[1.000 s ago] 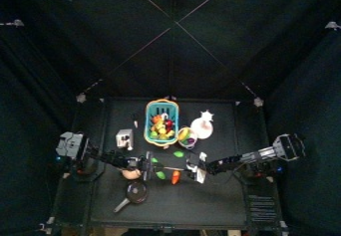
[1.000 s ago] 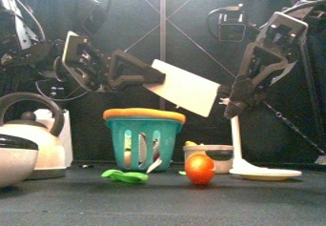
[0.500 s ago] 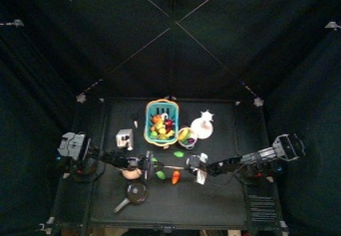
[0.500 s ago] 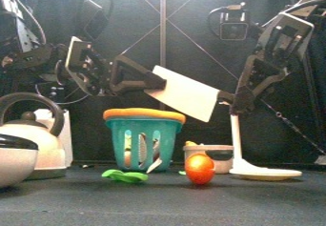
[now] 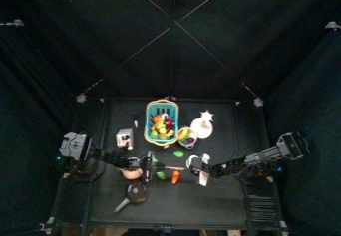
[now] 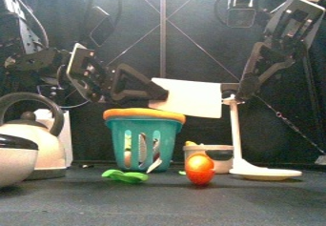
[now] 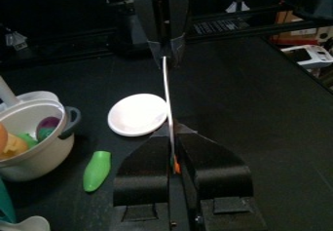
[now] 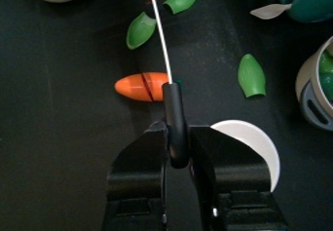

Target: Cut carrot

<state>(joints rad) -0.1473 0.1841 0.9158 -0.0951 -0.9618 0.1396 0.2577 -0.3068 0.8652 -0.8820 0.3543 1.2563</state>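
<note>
The carrot [image 6: 200, 169] is a small orange piece lying on the black table in front of the green basket [image 6: 143, 139]; it also shows in the top view [image 5: 172, 178] and the right wrist view [image 8: 140, 85]. A white knife [image 6: 192, 98] hangs in the air above it, blade roughly level. My left gripper [image 7: 172, 142] is shut on the blade, which runs edge-on between its jaws. My right gripper [image 8: 173, 128] is closed round the knife's black handle [image 8: 173, 103], to the right of the carrot.
A kettle [image 6: 26, 139] stands at the front left. The basket holds yellow and orange fruits. A small bowl [image 6: 211, 156] and a white stand [image 6: 261, 173] sit to the right. Flat green pieces [image 8: 139, 30] and a white plate [image 8: 254, 142] lie near the carrot.
The right gripper's jaws have closed on the knife handle. The knife has tipped from slanted to nearly level and sunk a little. The carrot has not moved.
</note>
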